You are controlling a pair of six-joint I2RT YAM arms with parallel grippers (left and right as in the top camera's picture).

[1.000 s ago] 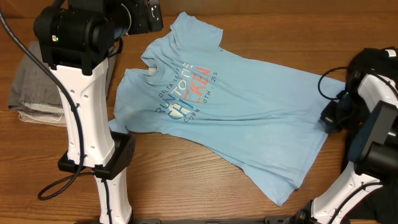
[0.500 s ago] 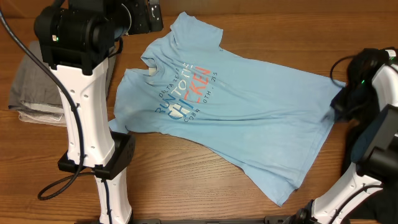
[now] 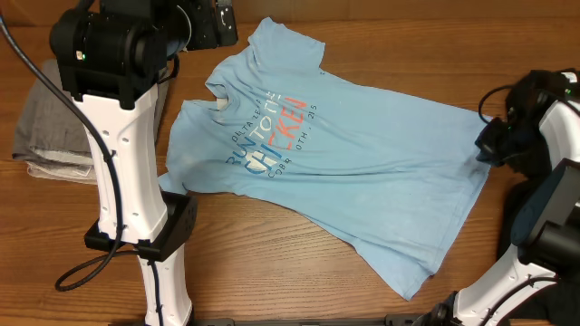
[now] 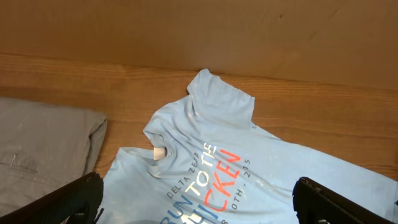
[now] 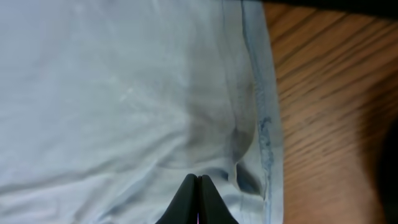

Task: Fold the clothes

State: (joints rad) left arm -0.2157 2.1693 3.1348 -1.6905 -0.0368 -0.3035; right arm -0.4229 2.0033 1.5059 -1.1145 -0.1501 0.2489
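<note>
The light blue T-shirt (image 3: 362, 154) lies spread, chest up, on the wooden table (image 3: 272, 263). Its white and coral lettering (image 3: 276, 131) and white neck label (image 3: 220, 104) show. My left gripper (image 4: 199, 199) is open, its fingers wide apart, and hovers above the collar and chest of the shirt (image 4: 217, 155). It sits at the table's far left (image 3: 207, 23). My right gripper (image 3: 487, 145) is at the shirt's hem on the right. Its fingers (image 5: 198, 180) are shut, holding nothing, just above the fabric (image 5: 124, 93) inside the stitched hem, which puckers beside the tips.
A folded grey garment (image 3: 54, 127) lies at the left edge, also in the left wrist view (image 4: 43, 143). The left arm's white column (image 3: 127, 181) stands beside the shirt's left sleeve. The right arm's base (image 3: 544, 226) and cable are at the right edge.
My right gripper has moved from beside the hem's lower right toward the far side and over the hem's upper right corner. The left arm and the shirt's body have not moved.
</note>
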